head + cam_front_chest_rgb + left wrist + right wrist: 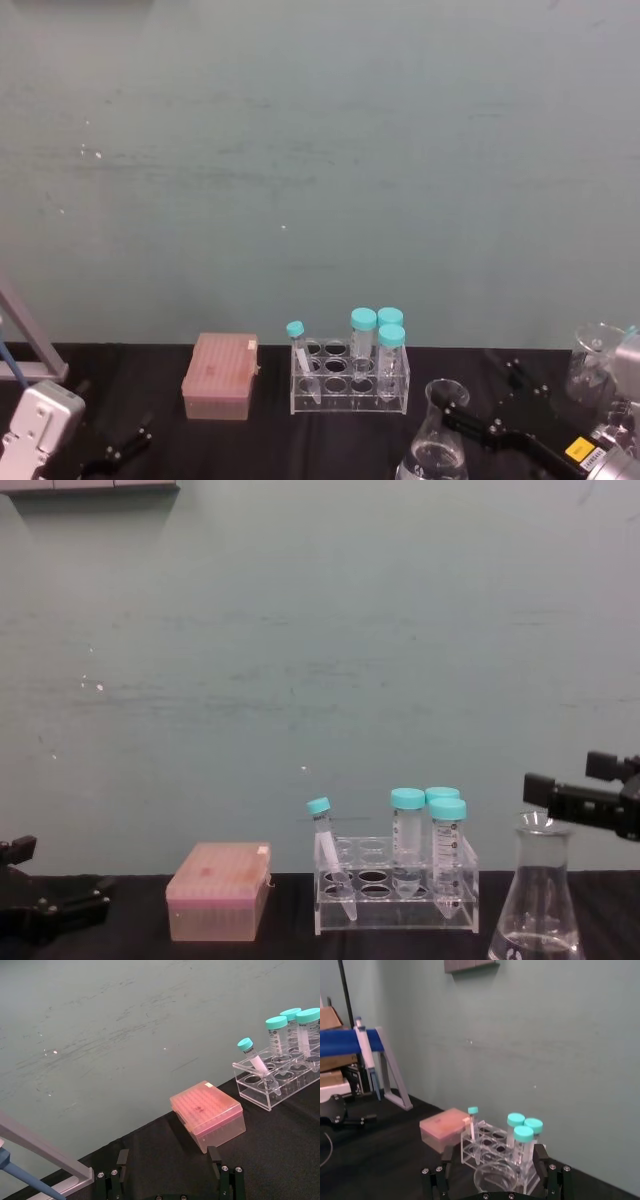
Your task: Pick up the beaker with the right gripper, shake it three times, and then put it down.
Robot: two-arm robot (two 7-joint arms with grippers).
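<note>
Right wrist view: the right gripper point(493, 1159) is spread wide, with one of its fingers point(440, 1177) on each side of the mouth of the beaker point(495, 1176) and nothing clamped. Whether either finger touches the glass cannot be told. Chest view places this gripper at about rim height, reaching in from the right edge. The beaker stands upright on the black table point(330, 445) with its wide base down, its long axis vertical and its flared mouth pointing straight up (the neck narrows above a cone-shaped body). It sits near the front right of the table, to the right of the clear tube rack point(350, 380) and closer to the robot. The rack holds four teal-capped tubes point(364, 335); the thin one at its left end leans. A pink box point(220, 377) lies left of the rack. The left gripper point(168, 1154) is parked low at the left over bare table, fingers apart and empty.
</note>
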